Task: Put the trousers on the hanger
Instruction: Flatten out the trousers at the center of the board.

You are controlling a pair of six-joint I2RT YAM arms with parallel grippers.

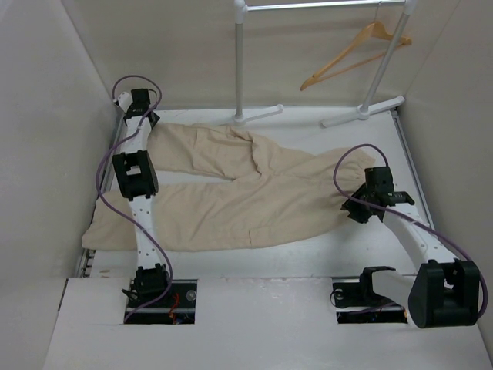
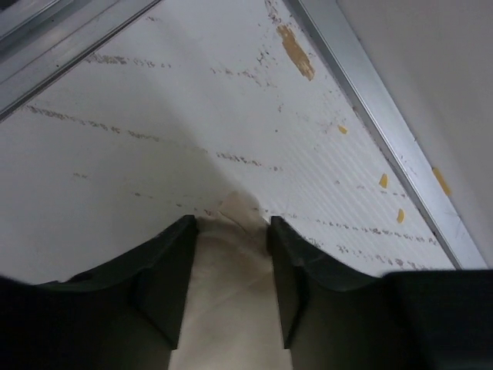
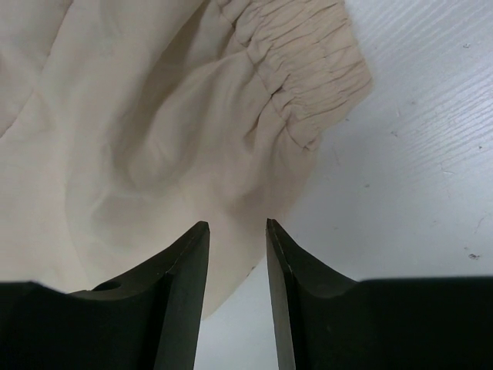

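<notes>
Trousers: the trousers (image 1: 239, 193) lie flat on the bench (image 1: 370, 154). Both legs run to the left and the gathered waist (image 3: 308, 69) is at the right. No part of them looks lifted.
Hanger: the hanger (image 1: 354, 54) hangs by its hook from the white rack (image 1: 240, 62) at the far right, well apart from the cloth.
Left tool: the left tool (image 2: 231, 223) is stretched out to the far left corner, at the end of the far leg. The hem (image 2: 239, 204) fills the narrow gap between its fingers and shows just past the tips, so it appears to be pinching the leg end.
Right tool: the right tool (image 3: 237, 227) hangs over the edge of the trousers just below the waist. Its fingers stand narrowly apart. The cloth edge and the bare bench show through the gap, and it seems to hold nothing.
Reason for the placing: with one tool at each end of the garment, the likely aim is to raise it stretched out, so that it does not bunch.
Thing relative to tool: the hem is between the left fingers, and the waist lies just ahead of the right fingers.
Progress: early, because the trousers are not yet on the hanger.
</notes>
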